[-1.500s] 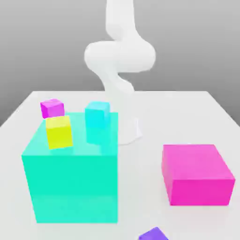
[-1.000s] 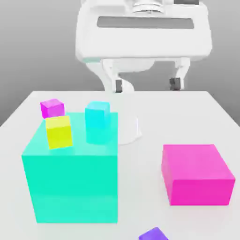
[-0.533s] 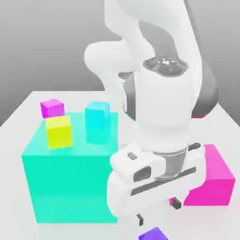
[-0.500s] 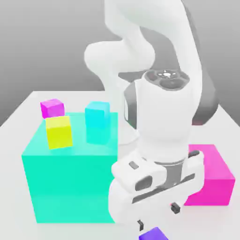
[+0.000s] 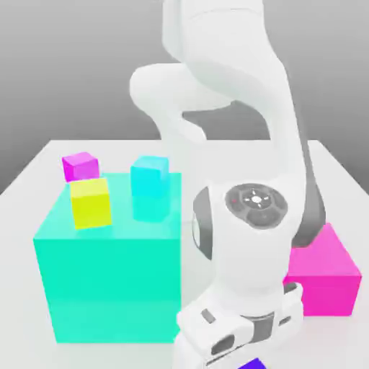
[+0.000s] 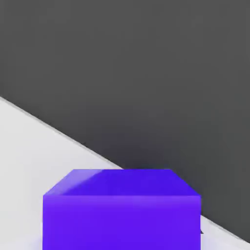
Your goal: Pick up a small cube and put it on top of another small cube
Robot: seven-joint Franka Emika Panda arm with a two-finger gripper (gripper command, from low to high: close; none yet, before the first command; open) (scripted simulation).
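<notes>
Small cube, violet-blue, sat at the near edge of the tabletop in the exterior view, mostly covered by the arm's hand above it; only a sliver of its top showed. Arm was folded forward and low, wrist pointing down, hand body directly over the cube. Large teal block stood to the exterior view's left with a yellow cube and a cyan cube on top; a magenta cube lay behind; a pink block lay to the right.

Hand view: the small cube appeared close up, flat-faced, sharp-edged, level on the tabletop. End effector was drawn narrow, judged clamped on the cube's opposite side faces. Judged rigid, light, smooth; parallel faces are the right purchase, centred to avoid twisting on lift.
</notes>
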